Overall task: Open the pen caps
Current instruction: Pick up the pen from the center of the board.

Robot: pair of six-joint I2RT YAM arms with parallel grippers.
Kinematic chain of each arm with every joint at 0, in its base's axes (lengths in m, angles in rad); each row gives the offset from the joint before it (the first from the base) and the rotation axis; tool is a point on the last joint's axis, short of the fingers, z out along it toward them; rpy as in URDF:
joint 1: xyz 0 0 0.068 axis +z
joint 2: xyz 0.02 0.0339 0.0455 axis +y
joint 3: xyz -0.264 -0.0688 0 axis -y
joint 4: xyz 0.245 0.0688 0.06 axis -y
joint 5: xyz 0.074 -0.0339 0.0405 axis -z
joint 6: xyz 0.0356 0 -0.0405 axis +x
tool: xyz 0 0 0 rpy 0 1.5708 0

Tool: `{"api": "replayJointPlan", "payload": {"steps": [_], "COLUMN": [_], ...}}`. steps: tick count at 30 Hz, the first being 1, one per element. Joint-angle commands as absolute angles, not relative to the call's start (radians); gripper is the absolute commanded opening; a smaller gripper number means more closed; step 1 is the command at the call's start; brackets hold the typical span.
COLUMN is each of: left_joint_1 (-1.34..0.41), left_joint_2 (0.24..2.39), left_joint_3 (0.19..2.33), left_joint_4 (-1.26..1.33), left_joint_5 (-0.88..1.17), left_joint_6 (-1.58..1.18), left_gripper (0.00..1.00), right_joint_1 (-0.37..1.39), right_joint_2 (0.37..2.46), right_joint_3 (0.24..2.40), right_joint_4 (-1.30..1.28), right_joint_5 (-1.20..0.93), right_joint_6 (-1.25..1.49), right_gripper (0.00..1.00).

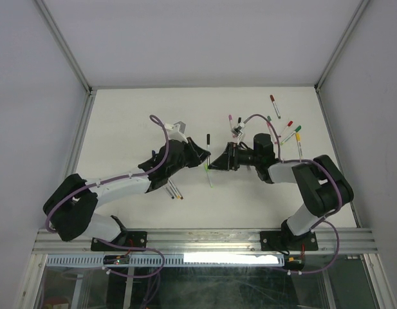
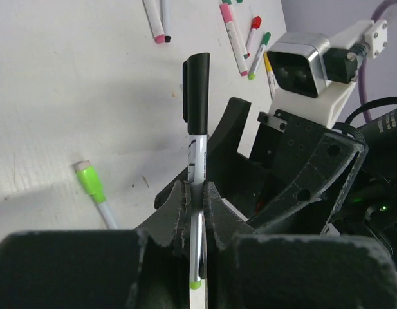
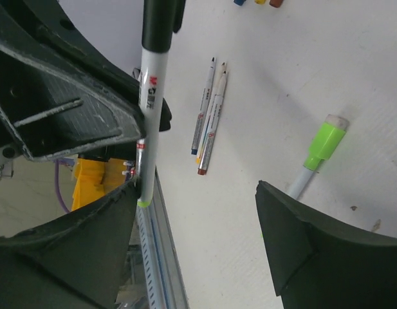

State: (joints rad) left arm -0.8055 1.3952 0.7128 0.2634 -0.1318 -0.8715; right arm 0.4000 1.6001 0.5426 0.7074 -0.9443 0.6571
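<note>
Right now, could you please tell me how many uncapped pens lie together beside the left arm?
3. The uncapped pens lie side by side on the table, just on the near side of the left arm, by its wrist. That arm could hide more.

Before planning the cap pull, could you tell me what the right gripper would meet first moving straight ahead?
Most likely the white-barrelled pen with the black plastic cap, clamped in the left gripper, standing just ahead of the open right gripper; depth is uncertain.
</note>
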Motion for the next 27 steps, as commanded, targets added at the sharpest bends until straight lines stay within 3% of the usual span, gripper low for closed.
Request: {"api": "replayJointPlan", "payload": {"steps": [1,5,8,16,20,24,27], "left_joint_1": [-0.847,-0.859,-0.864,-0.868,-0.868,-0.868,-0.866], "left_joint_2": [1.421,1.468,1.483,1.474,1.439,1.35,1.266], "left_joint_3": [0.729,0.743,0.748,0.746,0.713,0.652,0.591], "left_joint_4": [0.394,0.397,0.408,0.417,0.454,0.522,0.589], "left_joint_5": [-0.187,-0.195,-0.192,-0.194,-0.182,-0.167,-0.156], "left_joint_6": [-0.9,-0.9,-0.9,-0.9,-0.876,-0.818,-0.774], "left_gripper": [0.0,0.0,0.0,0.0,0.01,0.25,0.5], "right_joint_1": [0.413,0.424,0.435,0.442,0.438,0.431,0.43], "right_joint_2": [1.642,1.647,1.645,1.658,1.648,1.632,1.612], "right_joint_3": [0.588,0.59,0.602,0.646,0.659,0.694,0.731], "right_joint_4": [0.846,0.899,0.856,0.749,0.716,0.631,0.526], "right_joint_5": [-0.959,-0.992,-0.991,-1.005,-1.022,-1.058,-1.072], "right_joint_6": [0.77,0.813,0.796,0.759,0.74,0.678,0.64], "right_gripper": [0.75,0.68,0.57,0.03,0.0,0.0,0.0]}}
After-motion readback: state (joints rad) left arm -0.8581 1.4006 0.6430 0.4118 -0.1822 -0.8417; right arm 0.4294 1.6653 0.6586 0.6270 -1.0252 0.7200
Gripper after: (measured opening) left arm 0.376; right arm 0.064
